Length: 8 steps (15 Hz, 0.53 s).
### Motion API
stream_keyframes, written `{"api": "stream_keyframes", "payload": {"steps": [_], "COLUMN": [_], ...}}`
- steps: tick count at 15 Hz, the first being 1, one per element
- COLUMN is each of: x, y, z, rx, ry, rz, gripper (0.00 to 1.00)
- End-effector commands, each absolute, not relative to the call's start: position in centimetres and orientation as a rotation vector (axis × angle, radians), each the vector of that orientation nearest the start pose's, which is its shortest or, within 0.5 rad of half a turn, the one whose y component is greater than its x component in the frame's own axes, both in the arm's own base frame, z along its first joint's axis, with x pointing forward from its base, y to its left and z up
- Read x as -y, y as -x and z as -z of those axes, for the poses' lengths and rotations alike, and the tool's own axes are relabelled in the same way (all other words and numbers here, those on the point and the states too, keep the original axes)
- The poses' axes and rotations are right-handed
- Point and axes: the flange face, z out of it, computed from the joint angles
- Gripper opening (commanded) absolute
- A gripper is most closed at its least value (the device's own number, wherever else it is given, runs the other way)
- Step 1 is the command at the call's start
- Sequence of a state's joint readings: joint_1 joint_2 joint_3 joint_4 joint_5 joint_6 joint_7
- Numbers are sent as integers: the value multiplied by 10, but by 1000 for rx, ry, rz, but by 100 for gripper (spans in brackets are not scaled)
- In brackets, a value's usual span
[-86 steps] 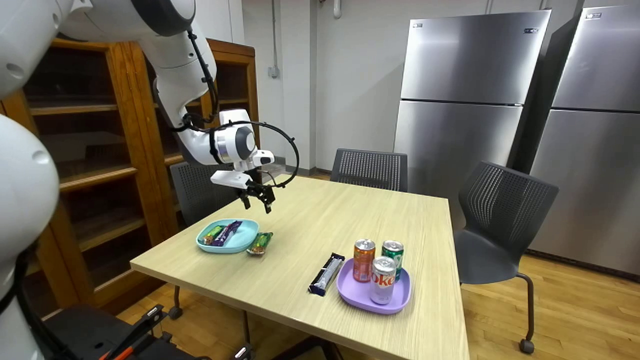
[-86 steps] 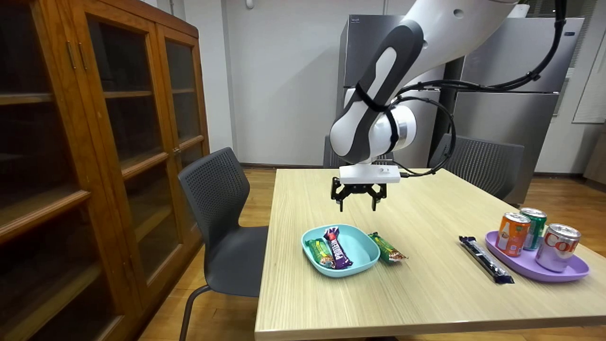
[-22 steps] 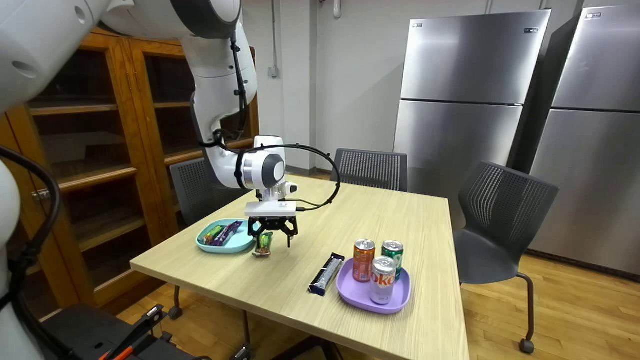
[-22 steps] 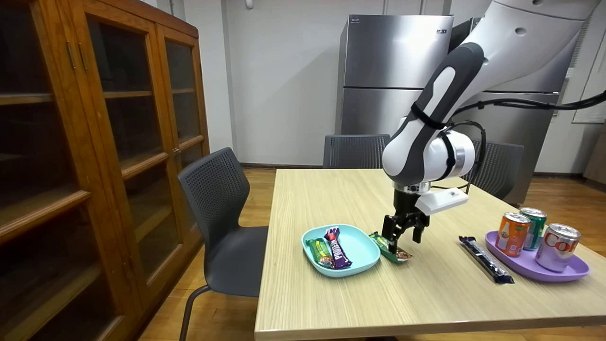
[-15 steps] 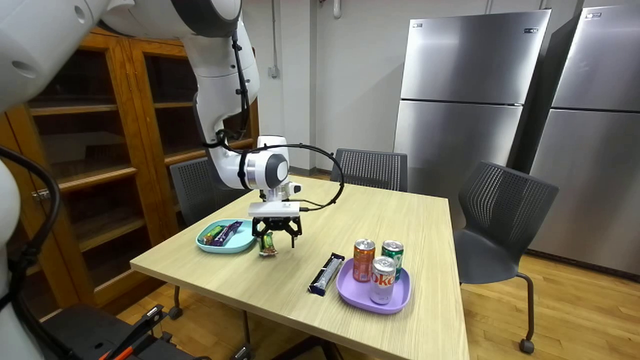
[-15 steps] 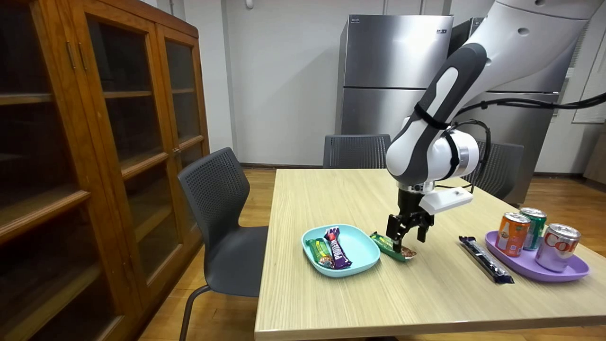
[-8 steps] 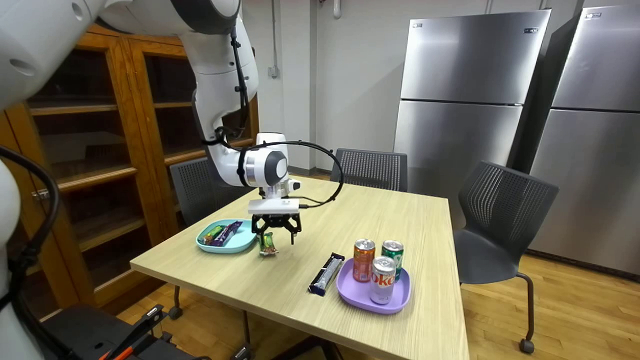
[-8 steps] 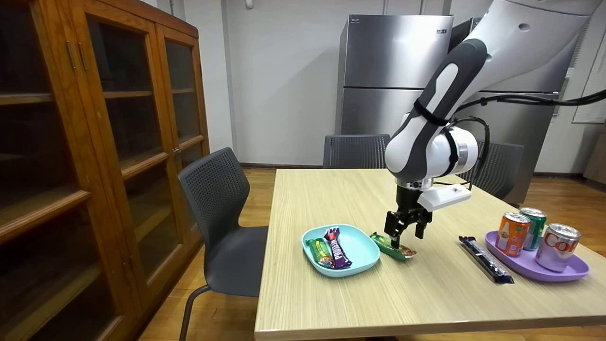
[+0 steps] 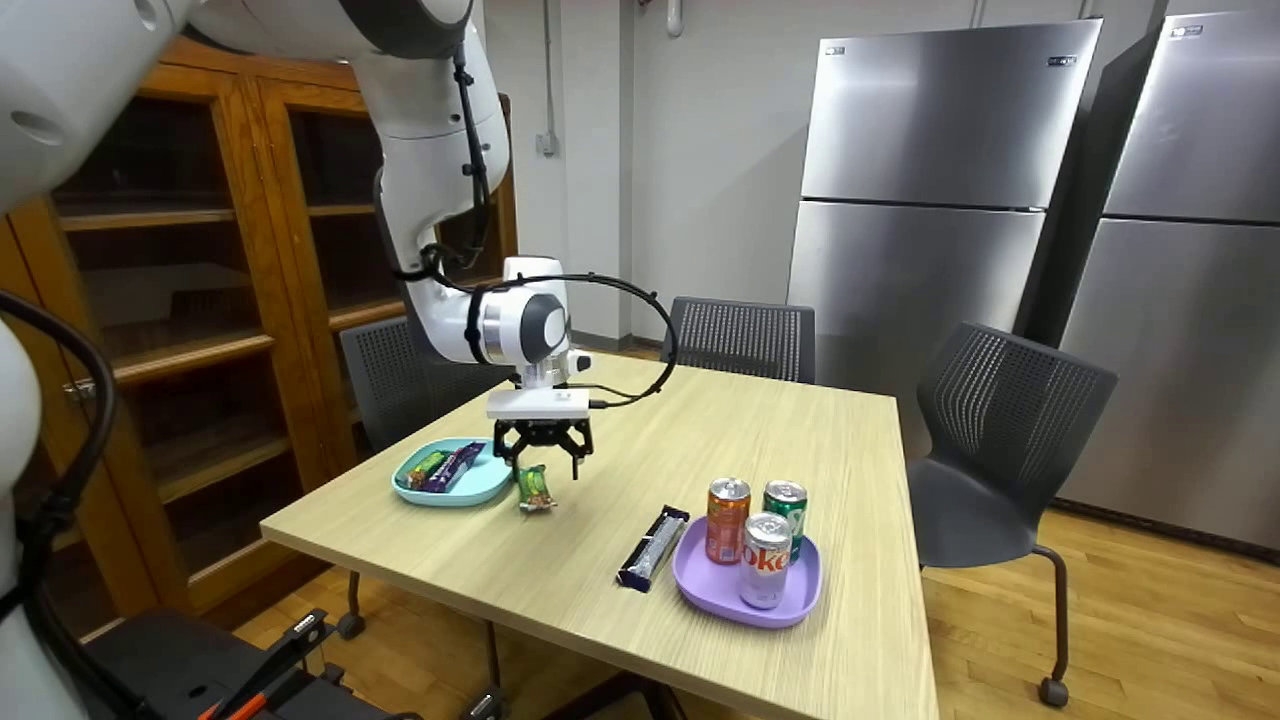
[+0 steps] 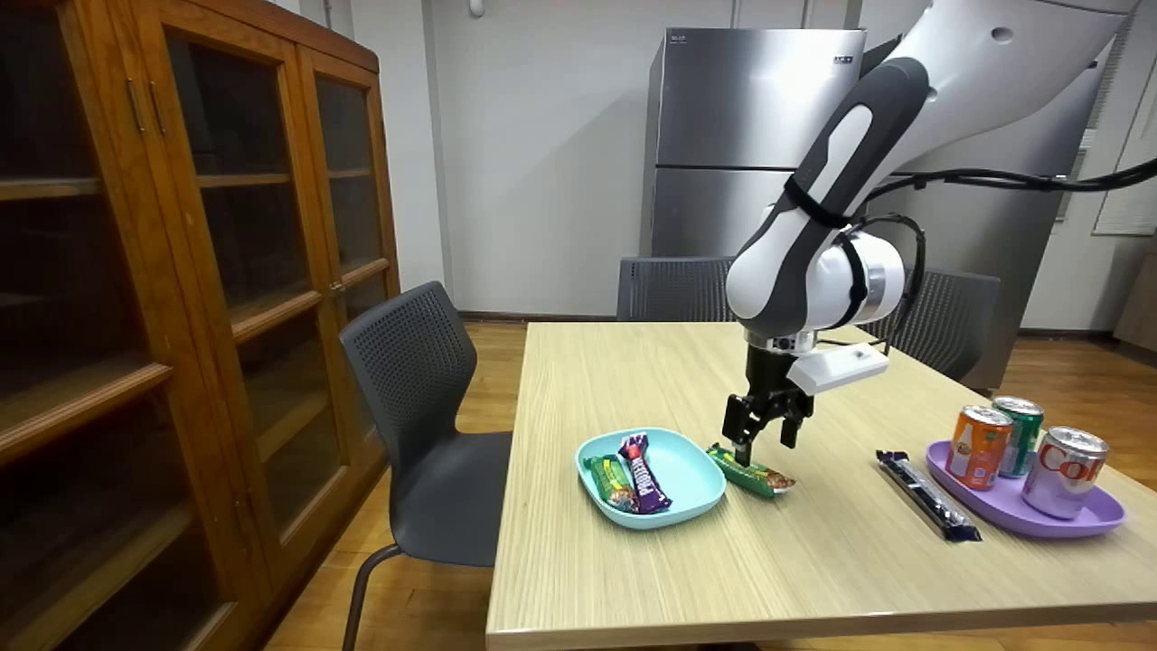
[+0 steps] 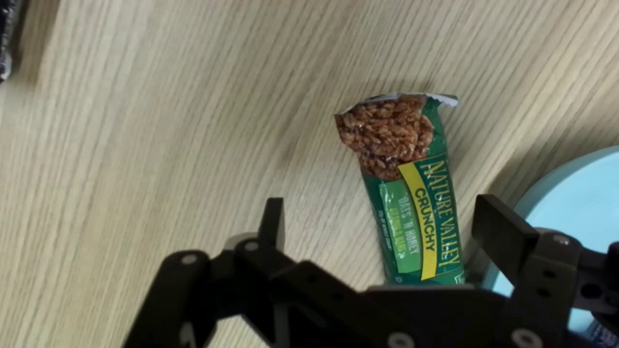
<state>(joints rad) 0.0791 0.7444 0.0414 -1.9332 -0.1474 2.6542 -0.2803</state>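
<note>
Wrist view shows the gripper with its two fingers spread wide, released and grasping nothing. Between and below them the green bar, lettered "Nature Valley Crunchy", lies flat on the table. It sits off-centre in the gap, close to the finger at the right of that view and well apart from the one at the left. Its end with the oat picture points away from the gripper, past the fingertips; the opposite end is hidden by the gripper's body. The teal plate shows behind that closer finger, partly covered by it.

In both exterior views the gripper hangs above the green bar, fingers pointing down. A fingertip overlaps the green bar in an exterior view; whether they touch cannot be told. The plate-side end lies just beside the teal plate, which holds a purple bar and a second green bar.

A dark bar lies on the gripper's other side, just beside a lilac plate bearing an orange can, a green can and a Coke can.
</note>
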Motion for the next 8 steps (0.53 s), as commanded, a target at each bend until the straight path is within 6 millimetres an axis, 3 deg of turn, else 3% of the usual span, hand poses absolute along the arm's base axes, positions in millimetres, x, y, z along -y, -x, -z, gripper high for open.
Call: {"api": "stream_keyframes", "payload": {"steps": [1,8], "x": [-84,-93], "y": [-593,-593], "z": [-102,-95], "rx": [887,1014], "ry": [3056,3041], "rz": [-53,-62], "gripper": [100,100]}}
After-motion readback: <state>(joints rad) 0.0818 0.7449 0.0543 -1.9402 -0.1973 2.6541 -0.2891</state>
